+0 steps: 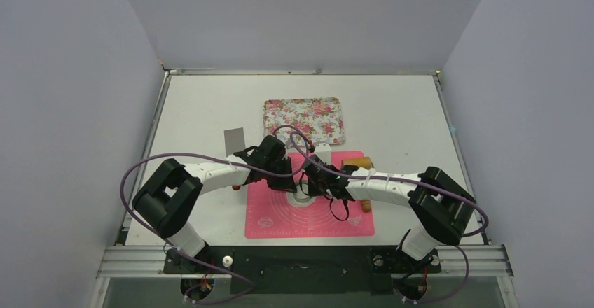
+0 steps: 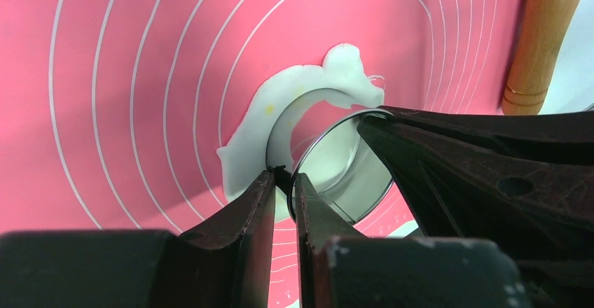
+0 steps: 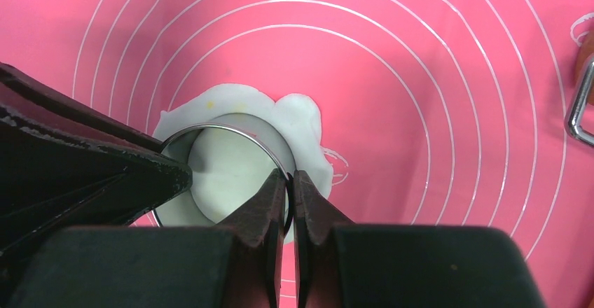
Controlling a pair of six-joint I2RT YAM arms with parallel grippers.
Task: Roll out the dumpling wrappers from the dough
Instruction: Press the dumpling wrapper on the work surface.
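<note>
On the pink mat (image 1: 280, 217) lies the dough (image 3: 301, 122), a flat, ragged white sheet (image 2: 280, 105). A metal ring cutter (image 3: 224, 122) stands in it. Round white dough fills the ring's inside, a dumpling wrapper (image 3: 224, 168). My left gripper (image 2: 291, 178) is shut on the ring's rim on one side. On the opposite side, my right gripper (image 3: 289, 178) pinches the rim. In the top view both grippers (image 1: 291, 182) (image 1: 316, 180) meet over the mat's middle and hide the ring. Each wrist view shows the other gripper as a dark mass beside the ring.
A wooden rolling pin (image 1: 357, 162) (image 2: 543, 42) lies at the mat's far right edge. A floral tray (image 1: 305, 120) sits behind the mat. A knife with a broad grey blade (image 1: 234, 140) lies to the tray's left.
</note>
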